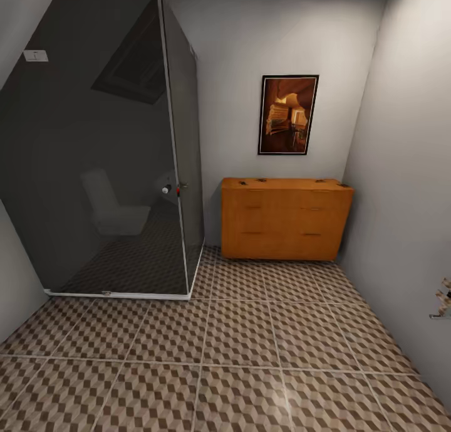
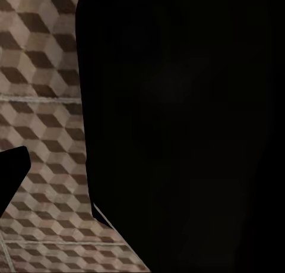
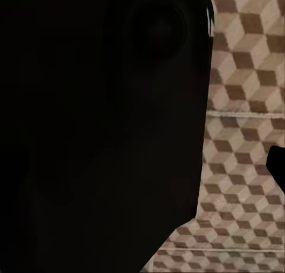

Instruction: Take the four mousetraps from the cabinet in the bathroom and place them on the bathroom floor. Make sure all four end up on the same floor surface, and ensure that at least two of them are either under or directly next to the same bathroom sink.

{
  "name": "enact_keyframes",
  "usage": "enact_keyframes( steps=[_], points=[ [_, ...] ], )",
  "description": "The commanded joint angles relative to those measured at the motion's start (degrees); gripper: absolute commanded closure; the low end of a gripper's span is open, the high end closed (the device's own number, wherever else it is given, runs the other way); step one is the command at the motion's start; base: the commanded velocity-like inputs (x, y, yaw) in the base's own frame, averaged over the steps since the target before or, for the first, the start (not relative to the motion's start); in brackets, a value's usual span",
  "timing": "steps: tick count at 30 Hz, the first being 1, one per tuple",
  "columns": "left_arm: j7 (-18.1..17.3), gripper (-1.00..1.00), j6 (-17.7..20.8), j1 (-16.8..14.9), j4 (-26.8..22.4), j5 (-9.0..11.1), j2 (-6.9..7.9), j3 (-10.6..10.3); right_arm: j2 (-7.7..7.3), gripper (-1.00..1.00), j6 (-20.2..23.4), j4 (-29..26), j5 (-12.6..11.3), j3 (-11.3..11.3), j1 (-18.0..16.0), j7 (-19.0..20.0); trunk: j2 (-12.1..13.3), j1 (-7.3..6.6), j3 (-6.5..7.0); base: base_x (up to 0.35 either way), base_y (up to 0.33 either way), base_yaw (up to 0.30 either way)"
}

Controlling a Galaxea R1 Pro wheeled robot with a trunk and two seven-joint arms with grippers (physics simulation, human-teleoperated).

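Nearest, both wrist views look past dark robot parts onto the cube-patterned bathroom floor (image 1: 250,357); neither shows whether its claw is open or closed, so I cannot tell. Beyond, a dark glass shower cubicle (image 1: 106,143) stands left. Farthest, the orange-brown cabinet (image 1: 285,222) sits against the back wall under a framed picture (image 1: 288,114), with small dark-and-tan bits on its top, likely the mousetraps (image 1: 260,181). The step looks like the approach: drive straight up the open tiles, stop square to the cabinet, keep clear of the glass
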Motion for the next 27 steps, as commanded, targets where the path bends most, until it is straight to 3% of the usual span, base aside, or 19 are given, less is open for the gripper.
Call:
enact_keyframes(
  steps=[1, 14, 27],
  points=[
    [-0.12, -1.00, -0.33, -0.17, -0.33, 0.21, 0.09, 0.09, 0.05, -1.00, -0.33, -0.33, 0.33, 0.33, -0.34, 0.03, -0.03, 0.00, -0.03, 0.000, 0.000, 0.000],
    [-0.09, -1.00, -1.00, -0.17, -3.02, 0.26, 0.22, 0.09, -0.12, -1.00, -3.04, -3.17, 0.22, 0.54, -3.90, -0.21, -0.03, 0.00, -0.03, 0.000, 0.000, 0.000],
    [-0.06, -1.00, -1.13, -0.16, -5.10, 0.26, 0.26, 0.11, -0.14, -1.00, -7.21, -5.05, 0.16, 0.60, -4.45, -0.34, -0.03, 0.00, -0.03, 0.000, 0.000, 0.000]
  ],
)
